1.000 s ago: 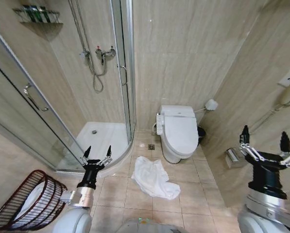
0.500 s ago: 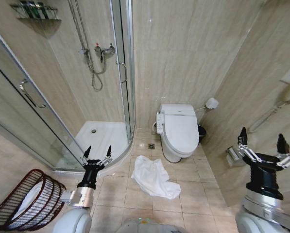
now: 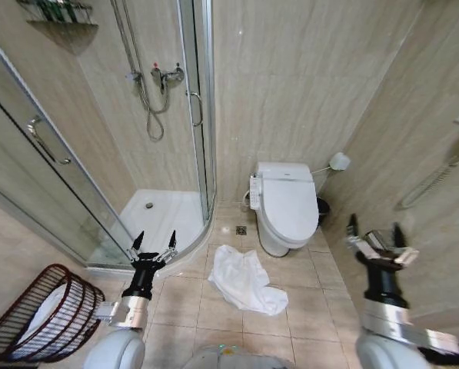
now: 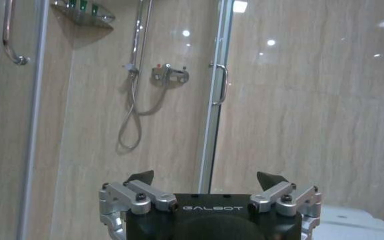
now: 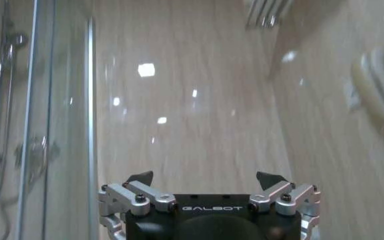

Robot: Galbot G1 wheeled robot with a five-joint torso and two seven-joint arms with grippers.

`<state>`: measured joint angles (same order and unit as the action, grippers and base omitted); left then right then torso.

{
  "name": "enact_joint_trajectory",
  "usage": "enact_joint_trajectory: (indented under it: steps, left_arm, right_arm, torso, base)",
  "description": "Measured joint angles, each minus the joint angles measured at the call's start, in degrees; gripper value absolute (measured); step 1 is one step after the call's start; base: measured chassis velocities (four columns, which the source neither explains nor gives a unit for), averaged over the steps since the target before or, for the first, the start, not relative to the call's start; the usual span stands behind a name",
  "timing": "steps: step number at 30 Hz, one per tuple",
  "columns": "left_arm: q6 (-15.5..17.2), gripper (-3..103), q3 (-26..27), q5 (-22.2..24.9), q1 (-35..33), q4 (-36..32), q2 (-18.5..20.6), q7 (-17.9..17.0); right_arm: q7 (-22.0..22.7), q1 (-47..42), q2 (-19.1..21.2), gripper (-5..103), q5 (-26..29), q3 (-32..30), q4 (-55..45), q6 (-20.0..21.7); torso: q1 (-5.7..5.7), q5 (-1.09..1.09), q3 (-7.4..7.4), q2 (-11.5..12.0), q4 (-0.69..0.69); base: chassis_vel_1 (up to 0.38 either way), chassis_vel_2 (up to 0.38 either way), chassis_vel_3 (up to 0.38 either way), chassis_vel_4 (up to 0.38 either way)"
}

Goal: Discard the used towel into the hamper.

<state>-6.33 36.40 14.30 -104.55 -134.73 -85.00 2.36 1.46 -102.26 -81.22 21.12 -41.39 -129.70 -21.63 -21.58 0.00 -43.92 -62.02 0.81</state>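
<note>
1. Tiled bathroom: beige floor tiles (image 3: 183,307) and beige walls. Glass shower enclosure (image 3: 167,154) at left. White toilet (image 3: 287,204), lid down, against the back wall.
2. Towel (image 3: 244,278): white, crumpled on the floor just in front of the toilet, between the two arms.
3. Hamper (image 3: 41,315): dark red-brown wire basket, standing upright at lower left, something white inside it.
4. Left gripper (image 3: 154,247): held about level, pointing forward, fingers spread wide, holding nothing.
5. Right gripper (image 3: 381,240): pointing forward and slightly up near the right wall, fingers apart, empty.
6. Against a second ago: right gripper sits lower and nearer the centre; left gripper unchanged; towel not moved.
</note>
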Motion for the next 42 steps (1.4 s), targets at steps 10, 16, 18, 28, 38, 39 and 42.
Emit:
enact_joint_trajectory:
  steps: [10, 16, 18, 28, 38, 39, 42]
  left_arm:
    - [0.00, 100, 0.00, 0.00, 0.00, 0.00, 0.00, 0.00]
    - [0.00, 100, 0.00, 0.00, 0.00, 0.00, 0.00, 0.00]
    - [0.00, 100, 0.00, 0.00, 0.00, 0.00, 0.00, 0.00]
    - [0.00, 100, 0.00, 0.00, 0.00, 0.00, 0.00, 0.00]
    - [0.00, 100, 0.00, 0.00, 0.00, 0.00, 0.00, 0.00]
    - [0.00, 100, 0.00, 0.00, 0.00, 0.00, 0.00, 0.00]
    - [0.00, 100, 0.00, 0.00, 0.00, 0.00, 0.00, 0.00]
  right_arm:
    - [0.10, -0.31, -3.25, 100, -3.61, 0.02, 4.71, -2.42]
    - [0.22, -2.49, -3.81, 100, -2.39, -1.28, 4.05, -4.60]
    - [0.28, -2.89, -3.45, 100, -1.83, -1.03, 5.06, -5.28]
    - [0.24, -2.93, -2.59, 100, -2.57, 0.61, 6.21, -4.27]
    - [0.28, -3.15, -1.63, 100, -3.01, 0.68, 4.82, -2.58]
    - [0.28, -3.15, -1.63, 100, -3.01, 0.68, 4.82, -2.58]
    - [0.20, -3.61, -1.31, 100, -3.57, 0.77, 4.67, -2.35]
  torso:
    - [1.23, 0.00, 1.54, 2.77, 0.00]
    - [1.96, -0.01, 2.49, 4.43, -0.01]
    - [2.34, 0.00, 2.97, 5.27, 0.00]
    - [3.49, 0.00, 4.44, 7.91, 0.00]
    - [4.67, 0.00, 5.96, 10.61, 0.00]
    - [4.67, 0.00, 5.96, 10.61, 0.00]
    - [5.13, 0.00, 6.47, 11.58, 0.00]
  base:
    - [0.000, 0.000, 0.000, 0.000]
    - [0.000, 0.000, 0.000, 0.000]
    - [0.000, 0.000, 0.000, 0.000]
    - [0.000, 0.000, 0.000, 0.000]
    - [0.000, 0.000, 0.000, 0.000]
    - [0.000, 0.000, 0.000, 0.000]
    - [0.000, 0.000, 0.000, 0.000]
